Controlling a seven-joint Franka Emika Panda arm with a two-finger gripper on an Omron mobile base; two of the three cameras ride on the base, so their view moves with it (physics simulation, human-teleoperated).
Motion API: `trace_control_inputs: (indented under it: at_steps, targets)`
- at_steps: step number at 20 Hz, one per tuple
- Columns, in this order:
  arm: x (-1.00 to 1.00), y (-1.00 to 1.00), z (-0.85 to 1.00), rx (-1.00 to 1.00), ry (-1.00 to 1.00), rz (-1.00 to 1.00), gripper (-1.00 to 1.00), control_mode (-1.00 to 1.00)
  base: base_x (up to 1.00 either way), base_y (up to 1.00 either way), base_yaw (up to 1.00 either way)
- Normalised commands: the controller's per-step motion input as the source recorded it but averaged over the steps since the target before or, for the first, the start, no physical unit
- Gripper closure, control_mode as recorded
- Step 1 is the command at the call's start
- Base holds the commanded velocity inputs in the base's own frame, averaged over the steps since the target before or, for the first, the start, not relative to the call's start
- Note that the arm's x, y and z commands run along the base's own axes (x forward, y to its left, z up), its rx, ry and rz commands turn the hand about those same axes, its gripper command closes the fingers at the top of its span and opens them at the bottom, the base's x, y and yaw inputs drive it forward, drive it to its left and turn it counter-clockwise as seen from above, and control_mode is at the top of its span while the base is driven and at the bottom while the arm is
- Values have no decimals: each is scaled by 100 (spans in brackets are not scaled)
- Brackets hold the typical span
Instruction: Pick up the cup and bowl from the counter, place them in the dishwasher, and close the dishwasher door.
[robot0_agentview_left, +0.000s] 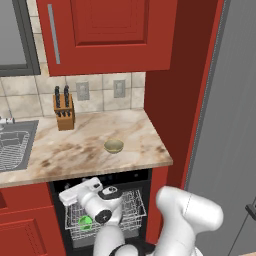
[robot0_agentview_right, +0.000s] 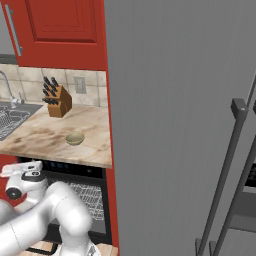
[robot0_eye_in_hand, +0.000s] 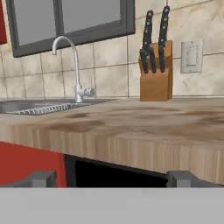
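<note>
Pincer (robot0_eye_in_hand: 111, 178), jaws spread wide and empty, below the table (robot0_agentview_left: 90, 150) edge before the open dishwasher (robot0_agentview_left: 107, 212). The cup (robot0_agentview_left: 85, 223) already stands in the rack beneath it; the bowl (robot0_agentview_left: 114, 146) rests on the table, above and beyond, slightly right.

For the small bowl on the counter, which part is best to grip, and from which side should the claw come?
Probably the rim, from above. The bowl sits upright and open on the counter, shallow and round, so its low sloping wall offers little to pinch from the side. One finger inside and one outside the rim should hold it. The claw, open, is now low at the counter's front edge.
</note>
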Motion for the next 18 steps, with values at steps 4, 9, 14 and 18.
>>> trace_control_inputs:
  at_steps: [4, 9, 14, 18]
  targets:
    - [0, 0, 62, 48, 0, 0, -100, -100, 0, 0, 0]
    - [0, 0, 44, 55, 0, 0, -100, -100, 0, 0, 0]
    - [0, 0, 6, 69, 0, -1, -100, -100, 0, 0, 0]
    - [0, 0, 0, 80, 1, -5, -100, -100, 0, 0, 0]
